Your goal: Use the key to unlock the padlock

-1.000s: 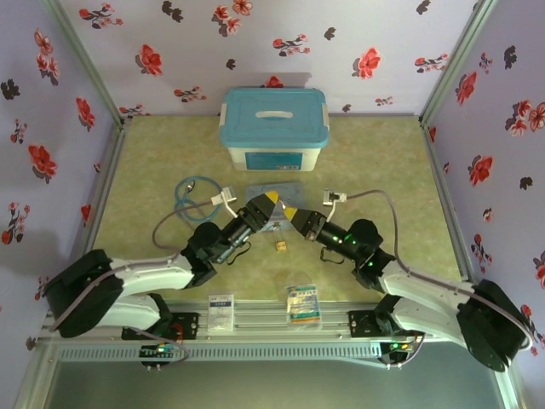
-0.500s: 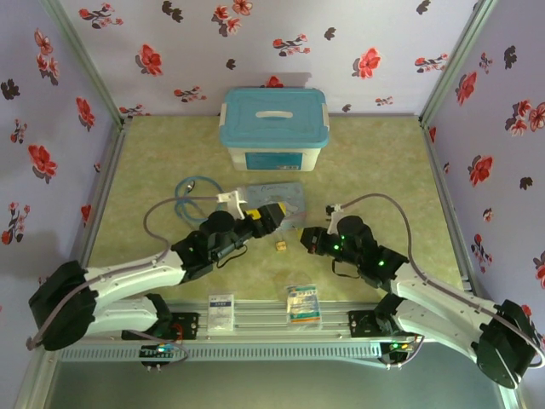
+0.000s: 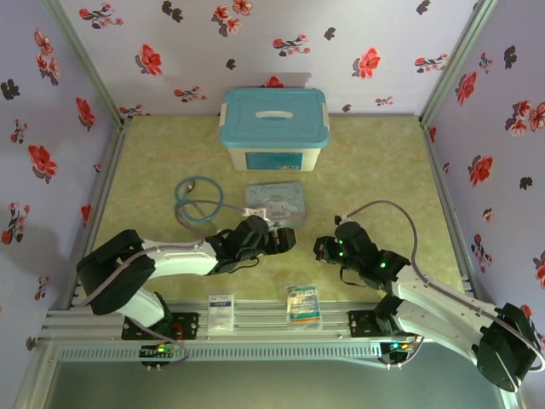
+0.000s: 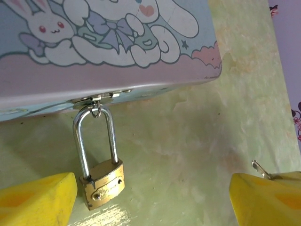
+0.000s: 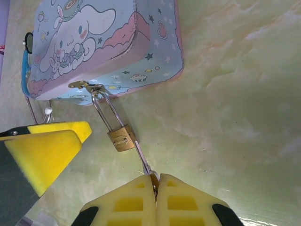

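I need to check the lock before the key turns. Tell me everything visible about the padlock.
The padlock is small: a brass-coloured body and a thin silvery U-shaped shackle that looks shut. The shackle hangs through the hasp of the cartoon tin, and the body lies on the green table. The key, pinched in the right gripper, is still well short of its bottom end; a finger of the open left gripper sits close beside it.

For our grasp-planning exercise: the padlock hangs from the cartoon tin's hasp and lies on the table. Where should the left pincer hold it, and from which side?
Probably the brass body of the padlock, pinched across its narrow side edges from above: it lies flat face up. Leave its bottom end free, where the key in the shut right pincer points.
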